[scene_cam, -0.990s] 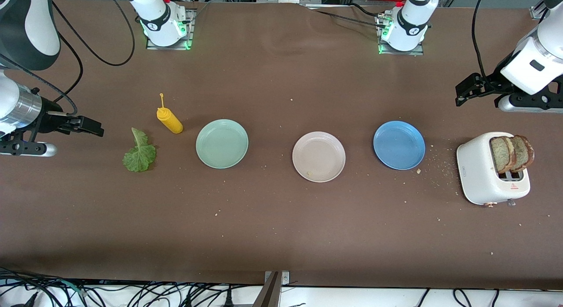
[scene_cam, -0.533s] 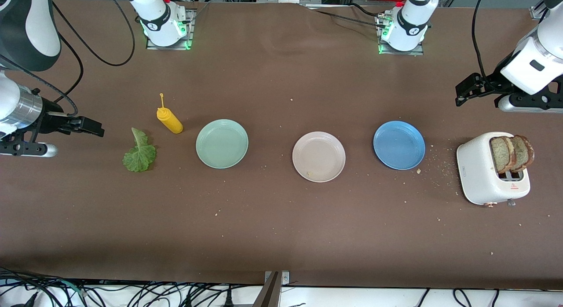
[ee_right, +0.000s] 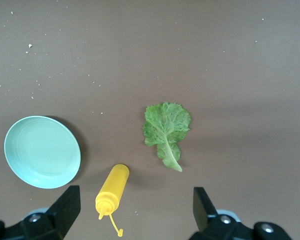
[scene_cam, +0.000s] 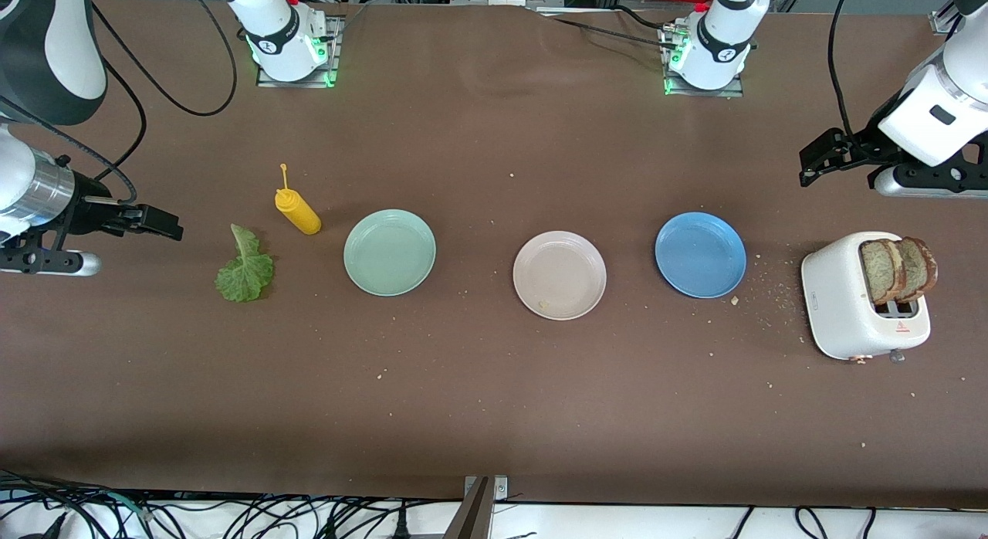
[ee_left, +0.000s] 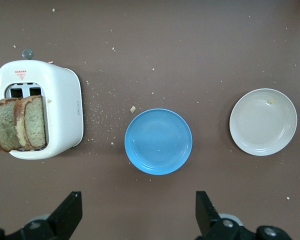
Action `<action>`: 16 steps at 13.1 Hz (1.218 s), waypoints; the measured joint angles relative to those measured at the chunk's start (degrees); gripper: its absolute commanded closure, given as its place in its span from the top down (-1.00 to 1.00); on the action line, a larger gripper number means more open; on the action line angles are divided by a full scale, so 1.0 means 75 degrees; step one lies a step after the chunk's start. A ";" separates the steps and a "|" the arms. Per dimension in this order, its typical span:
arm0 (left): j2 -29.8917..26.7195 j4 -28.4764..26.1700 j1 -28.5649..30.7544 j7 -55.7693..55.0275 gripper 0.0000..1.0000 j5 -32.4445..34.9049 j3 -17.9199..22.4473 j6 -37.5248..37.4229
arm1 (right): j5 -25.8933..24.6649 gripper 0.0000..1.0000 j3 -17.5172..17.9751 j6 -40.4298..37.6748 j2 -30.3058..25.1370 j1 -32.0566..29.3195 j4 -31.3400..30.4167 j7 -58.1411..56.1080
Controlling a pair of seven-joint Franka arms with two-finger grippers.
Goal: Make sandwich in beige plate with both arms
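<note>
Overhead first, from the front view. Beige plate (scene_cam: 559,275) sits mid-surface (scene_cam: 494,400), bare but for a crumb; take it as the landmark. Blue plate (scene_cam: 700,255) is beside it toward the left arm's end, mint-green plate (scene_cam: 389,252) beside it toward the right arm's end. Past the blue plate stands a white toaster (scene_cam: 863,296), two brown bread slices (scene_cam: 897,269) upright in its slots; a small red mark shows on its front, the lettering too small to read. Past the mint-green plate lies a yellow squeeze bottle (scene_cam: 297,209) on its side, then a lettuce leaf (scene_cam: 245,266) flat on the surface. Crumbs are scattered between blue plate and toaster. Left pincer (scene_cam: 817,159) hangs in the air near the toaster, released and empty. Right pincer (scene_cam: 158,222) hangs over the surface near the leaf, also released and empty.

Left wrist view. Black fingertips (ee_left: 72,212) are spread wide, nothing between them. Below are the toaster (ee_left: 60,112) with red triangle label, text illegible, the bread (ee_left: 17,124), the blue plate (ee_left: 158,141) and the beige plate (ee_left: 263,122).

Right wrist view. Fingertips (ee_right: 67,205) are spread apart and empty. Below are the mint-green plate (ee_right: 42,151), the bottle (ee_right: 112,191) and the leaf (ee_right: 166,128).
</note>
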 measured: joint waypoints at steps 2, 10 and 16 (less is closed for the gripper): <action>0.0009 0.0000 0.0000 0.0000 1.00 0.0003 0.0000 0.0000 | 0.0000 1.00 -0.0002 0.0000 0.0000 -0.0002 0.0000 0.0000; 0.0152 -0.0002 0.0004 0.0000 1.00 0.0006 0.0010 0.0000 | 0.0000 1.00 -0.0005 0.0000 0.0005 -0.0006 0.0000 0.0000; 0.0205 -0.0002 0.0041 0.0000 1.00 0.0008 0.0023 0.0000 | 0.0000 1.00 -0.0005 0.0000 0.0010 -0.0006 0.0000 0.0000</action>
